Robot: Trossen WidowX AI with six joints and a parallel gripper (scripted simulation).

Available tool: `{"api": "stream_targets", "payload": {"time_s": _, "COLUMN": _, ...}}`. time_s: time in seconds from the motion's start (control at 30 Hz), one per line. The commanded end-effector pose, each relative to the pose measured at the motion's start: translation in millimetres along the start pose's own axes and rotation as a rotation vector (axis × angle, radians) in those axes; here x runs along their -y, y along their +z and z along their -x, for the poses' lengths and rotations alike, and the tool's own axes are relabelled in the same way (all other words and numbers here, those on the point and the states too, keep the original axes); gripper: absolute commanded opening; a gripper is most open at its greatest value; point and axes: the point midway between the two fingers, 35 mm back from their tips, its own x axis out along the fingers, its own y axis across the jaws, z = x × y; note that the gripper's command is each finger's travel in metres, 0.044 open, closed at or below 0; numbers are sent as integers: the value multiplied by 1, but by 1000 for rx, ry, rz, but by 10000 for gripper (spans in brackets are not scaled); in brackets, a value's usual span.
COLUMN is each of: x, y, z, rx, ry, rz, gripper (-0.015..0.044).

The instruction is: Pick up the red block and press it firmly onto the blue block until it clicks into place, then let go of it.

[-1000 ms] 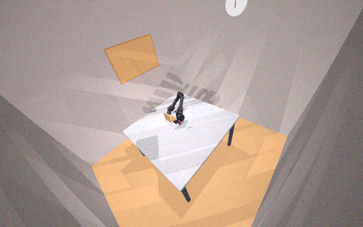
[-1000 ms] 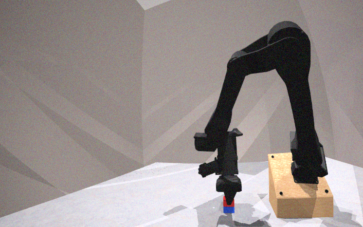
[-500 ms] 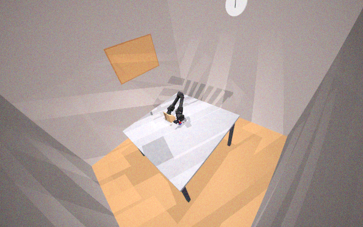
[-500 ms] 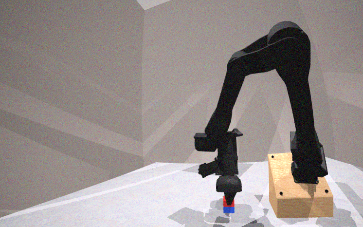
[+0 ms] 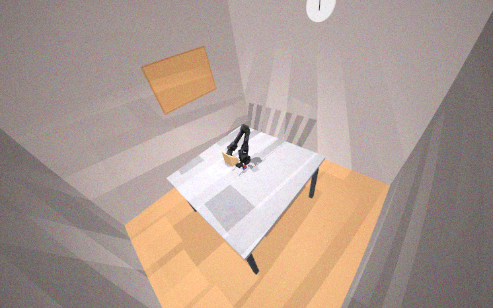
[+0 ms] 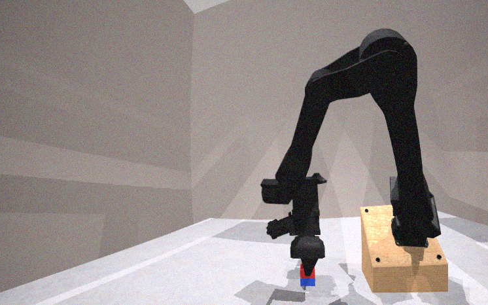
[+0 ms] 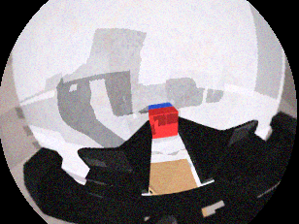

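The red block (image 6: 303,273) (image 7: 164,124) sits squarely on top of the blue block (image 6: 307,282) (image 7: 160,106), with their sides lined up in the exterior view and no gap showing between them. The blue block stands on the table (image 6: 162,272) (image 5: 279,172). My gripper (image 6: 308,271) points straight down and is shut on the red block, with one fingertip covering part of its near side. In the wrist view, the red block is between both fingertips and only a thin strip of blue shows behind it. Whether the blocks are locked together cannot be told.
The wooden base block (image 6: 409,278) (image 5: 230,158) carries the arm, to the right of the blocks in the exterior view. The arm arches above the space between them. Shadows fall on the table around the blocks.
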Motion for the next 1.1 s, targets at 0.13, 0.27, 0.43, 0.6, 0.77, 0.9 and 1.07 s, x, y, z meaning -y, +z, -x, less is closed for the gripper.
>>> {"api": "stream_targets", "payload": {"time_s": 0.13, "x": 0, "y": 0, "z": 0, "rx": 0, "ry": 0, "rz": 2, "gripper": 220}}
{"api": "stream_targets", "payload": {"time_s": 0.27, "x": 0, "y": 0, "z": 0, "rx": 0, "ry": 0, "rz": 2, "gripper": 220}}
{"api": "stream_targets", "payload": {"time_s": 0.43, "x": 1, "y": 2, "z": 10, "rx": 0, "ry": -4, "rz": 1, "gripper": 220}}
{"api": "stream_targets", "payload": {"time_s": 0.6, "x": 3, "y": 2, "z": 90, "rx": -1, "ry": -4, "rz": -1, "gripper": 220}}
{"api": "stream_targets", "payload": {"time_s": 0.77, "x": 4, "y": 3, "z": 101, "rx": -1, "ry": 0, "rz": 0, "gripper": 220}}
{"api": "stream_targets", "payload": {"time_s": 0.9, "x": 4, "y": 4, "z": 101, "rx": -1, "ry": 0, "rz": 0, "gripper": 220}}
{"api": "stream_targets", "payload": {"time_s": 1.07, "x": 4, "y": 4, "z": 101, "rx": -1, "ry": 0, "rz": 0, "gripper": 220}}
